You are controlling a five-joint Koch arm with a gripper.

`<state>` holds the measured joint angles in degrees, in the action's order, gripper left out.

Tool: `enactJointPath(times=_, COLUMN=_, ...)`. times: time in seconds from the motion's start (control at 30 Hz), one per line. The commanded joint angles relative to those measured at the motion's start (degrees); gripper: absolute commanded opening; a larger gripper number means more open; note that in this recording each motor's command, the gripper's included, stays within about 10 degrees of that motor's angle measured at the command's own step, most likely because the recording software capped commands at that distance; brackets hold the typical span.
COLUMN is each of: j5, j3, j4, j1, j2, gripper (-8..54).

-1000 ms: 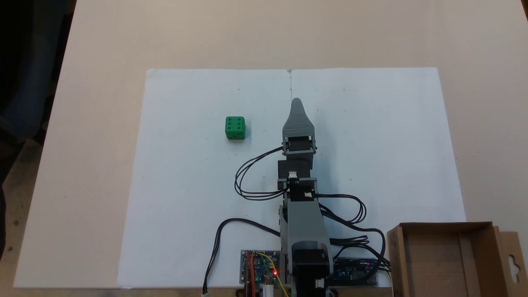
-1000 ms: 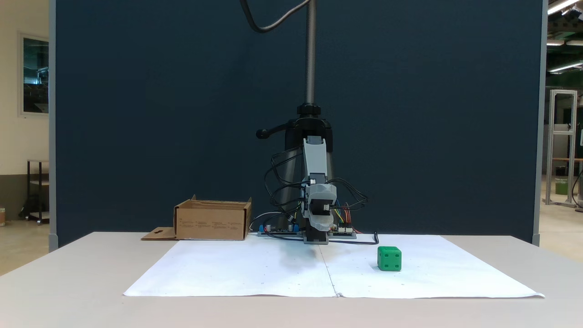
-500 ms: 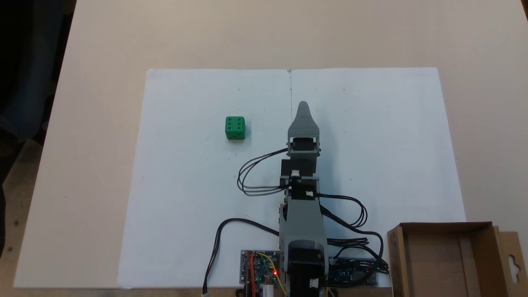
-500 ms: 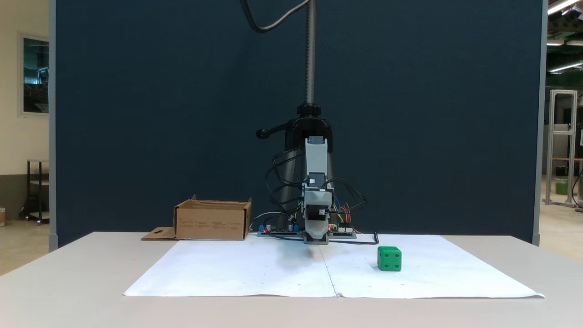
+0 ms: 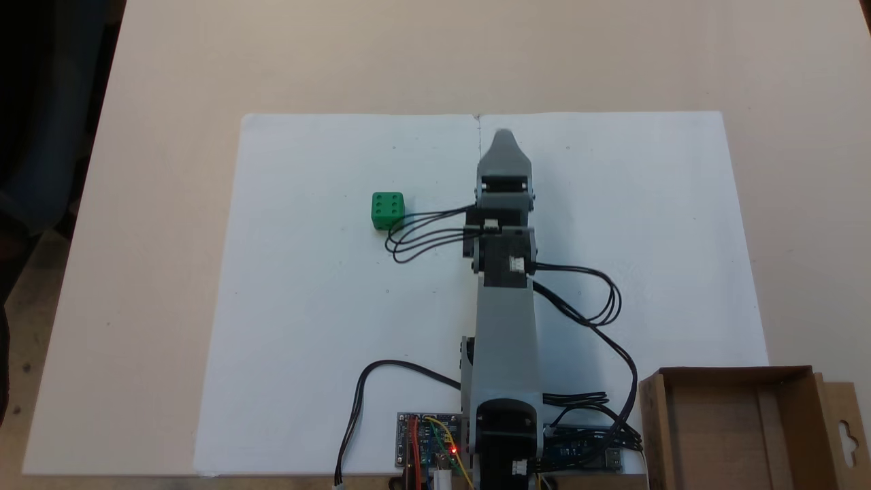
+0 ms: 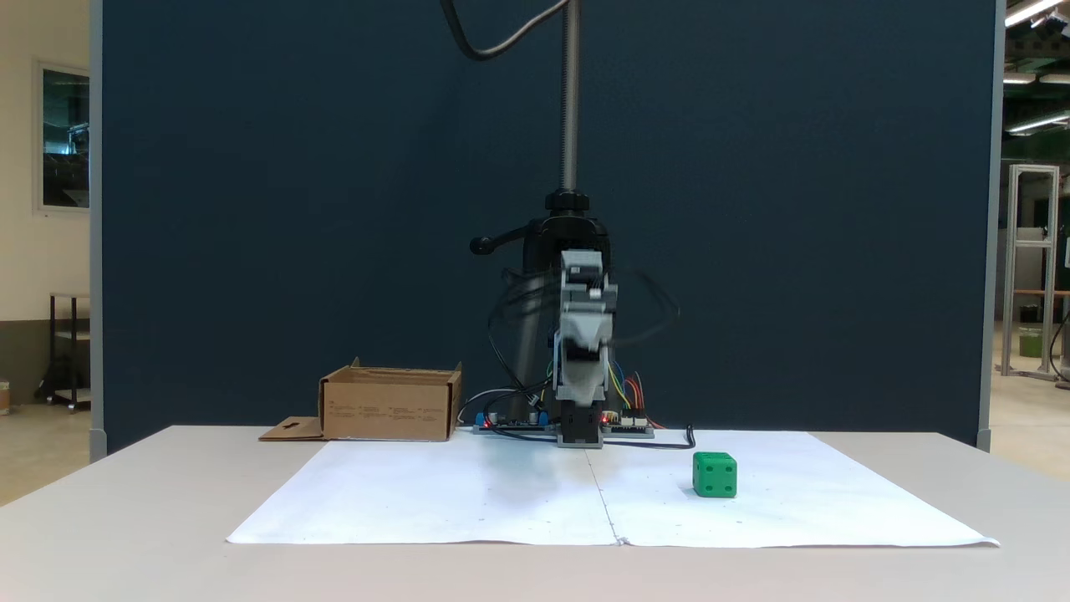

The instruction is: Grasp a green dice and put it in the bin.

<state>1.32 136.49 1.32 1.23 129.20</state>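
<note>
None of the task was done. One green dice sat untouched on the white paper sheet covering the surface, well apart from the bin, which stood empty as far as its visible floor showed, at the sheet's corner beside the arm's base. The pincer hung raised over the sheet's middle seam, off to one side of the dice; with one jaw hiding the other and motion blur in a fixed view, whether it was apart or together could not be told. Reaching, gripping, carrying and dropping all remained.
</note>
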Motion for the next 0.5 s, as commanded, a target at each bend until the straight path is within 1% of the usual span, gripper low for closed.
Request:
enactJointPath(times=0.0, j5=-2.4, j3=-5.4, j4=9.0, j1=-0.8, j2=4.5, gripper=43.2)
enactJointPath(times=0.1, j5=-2.5, j3=-11.8, j4=21.6, j1=-1.1, j2=2.4, gripper=43.2)
enactJointPath(times=0.23, j5=-5.0, j3=-22.2, j4=32.2, j1=-1.8, j2=-3.1, gripper=43.1)
enactJointPath(times=0.33, j5=-8.7, j3=-28.1, j4=41.3, j1=-1.5, j2=-5.5, gripper=43.2)
enactJointPath(times=0.47, j5=-13.9, j3=-35.3, j4=54.4, j1=-2.6, j2=-13.4, gripper=43.5)
